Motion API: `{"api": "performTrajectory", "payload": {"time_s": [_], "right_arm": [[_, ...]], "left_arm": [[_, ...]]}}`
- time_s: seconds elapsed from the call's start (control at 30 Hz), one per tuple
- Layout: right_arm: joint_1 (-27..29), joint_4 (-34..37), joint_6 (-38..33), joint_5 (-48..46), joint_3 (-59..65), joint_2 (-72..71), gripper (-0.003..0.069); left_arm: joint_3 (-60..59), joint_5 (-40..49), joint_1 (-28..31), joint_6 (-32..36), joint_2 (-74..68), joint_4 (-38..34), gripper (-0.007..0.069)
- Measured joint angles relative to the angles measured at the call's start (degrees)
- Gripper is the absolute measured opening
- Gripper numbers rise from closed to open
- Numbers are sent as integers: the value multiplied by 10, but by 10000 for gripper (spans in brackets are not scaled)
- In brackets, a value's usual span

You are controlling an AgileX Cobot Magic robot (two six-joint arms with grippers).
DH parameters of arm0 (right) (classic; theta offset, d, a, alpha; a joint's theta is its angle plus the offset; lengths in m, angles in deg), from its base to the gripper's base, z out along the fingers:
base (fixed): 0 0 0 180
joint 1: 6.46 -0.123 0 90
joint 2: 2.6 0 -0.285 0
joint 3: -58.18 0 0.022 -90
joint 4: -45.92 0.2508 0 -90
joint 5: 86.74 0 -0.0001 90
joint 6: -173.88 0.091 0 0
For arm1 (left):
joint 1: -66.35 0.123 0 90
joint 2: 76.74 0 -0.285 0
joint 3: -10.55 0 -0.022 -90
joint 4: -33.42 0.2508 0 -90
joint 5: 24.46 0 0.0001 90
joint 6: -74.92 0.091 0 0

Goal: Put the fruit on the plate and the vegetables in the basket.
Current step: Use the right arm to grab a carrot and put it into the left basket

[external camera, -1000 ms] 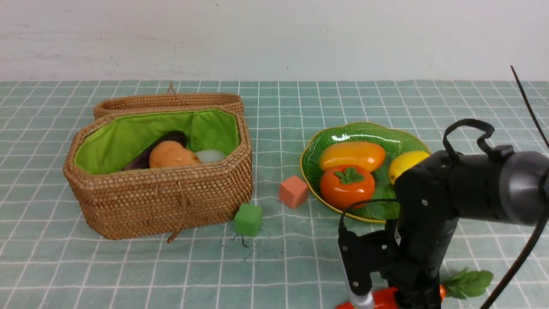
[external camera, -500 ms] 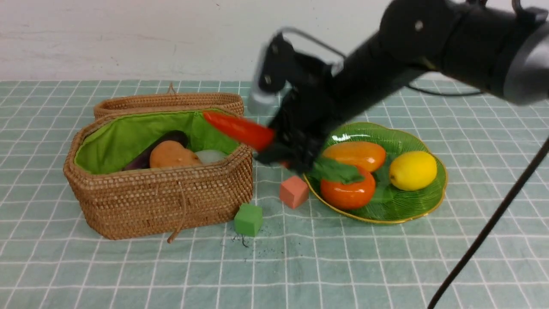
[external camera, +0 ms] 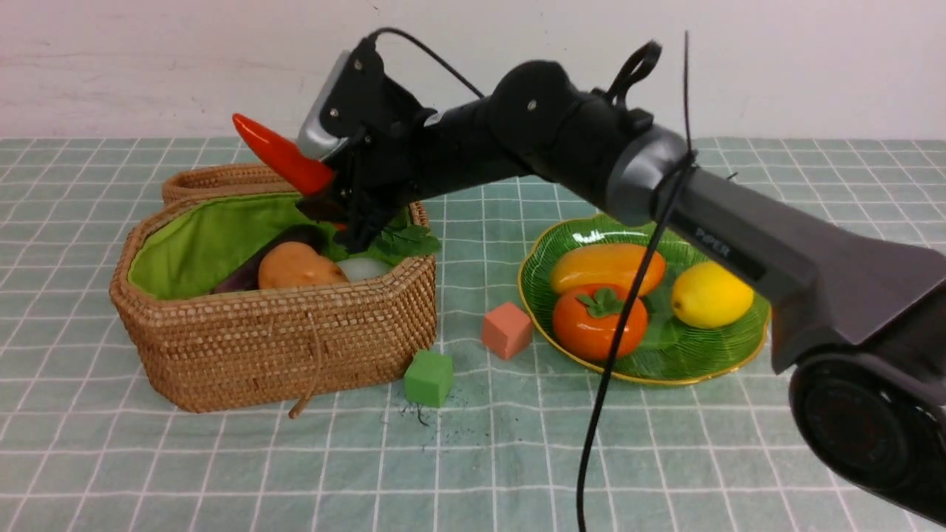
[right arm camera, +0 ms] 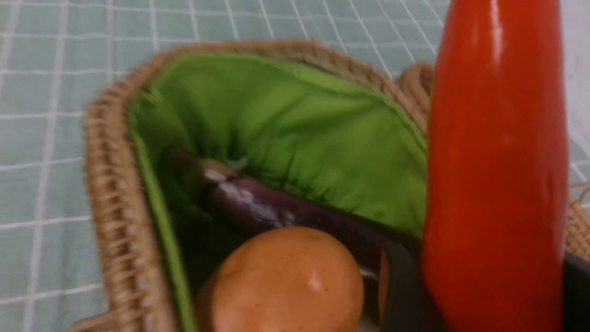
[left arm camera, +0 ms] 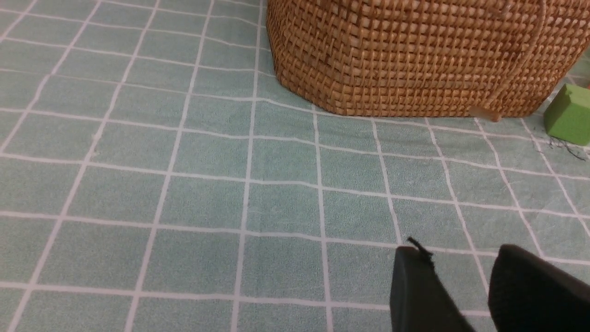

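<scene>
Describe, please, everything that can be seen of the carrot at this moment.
The carrot is a glossy orange-red toy, plastic by its look, long and tapered, with green leaves at its thick end. The right tool is shut on it near that end. It hangs tilted in the air, tip pointing up and away from the arm, over the open basket, the leaves just above the rim. Only the tool touches it. Below it lie the eggplant and the potato.

The basket (external camera: 273, 310) sits at nine o'clock, the plate (external camera: 728, 362) at three o'clock. Eggplant (external camera: 292, 240), potato (external camera: 299, 270) and radish (external camera: 366, 267) lie in the basket; the carrot (external camera: 284, 159) hangs above it.
</scene>
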State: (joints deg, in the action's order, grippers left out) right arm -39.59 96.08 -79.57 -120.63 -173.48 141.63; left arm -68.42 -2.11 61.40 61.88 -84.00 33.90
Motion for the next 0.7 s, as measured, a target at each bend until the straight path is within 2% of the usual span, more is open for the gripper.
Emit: {"api": "performTrajectory", "payload": {"time_s": [0.2,0.3,0.33,0.43,0.47,0.5,0.53,0.63,0.67,0.7], "right_arm": [[0,15,36,27,-5,1,340],[0,16,40,15,-5,1,444],[0,16,40,13,-5,1,444],[0,-9,41,-48,-5,-15,618],[0,-13,42,-48,-5,-15,625],[1,-58,48,-96,-5,-36,663],[1,-58,49,-103,-5,-38,666],[7,-194,137,-219,-5,-104,673],[8,-212,144,-233,-5,-109,671],[13,-286,216,-290,-5,-150,645]], "left_arm": [[0,0,0,0,0,0,237],[0,0,0,0,0,0,237],[0,0,0,0,0,0,237],[0,0,0,0,0,0,237],[0,0,0,0,0,0,237],[0,0,0,0,0,0,237],[0,0,0,0,0,0,237],[0,0,0,0,0,0,237],[0,0,0,0,0,0,237],[0,0,0,0,0,0,237]]}}
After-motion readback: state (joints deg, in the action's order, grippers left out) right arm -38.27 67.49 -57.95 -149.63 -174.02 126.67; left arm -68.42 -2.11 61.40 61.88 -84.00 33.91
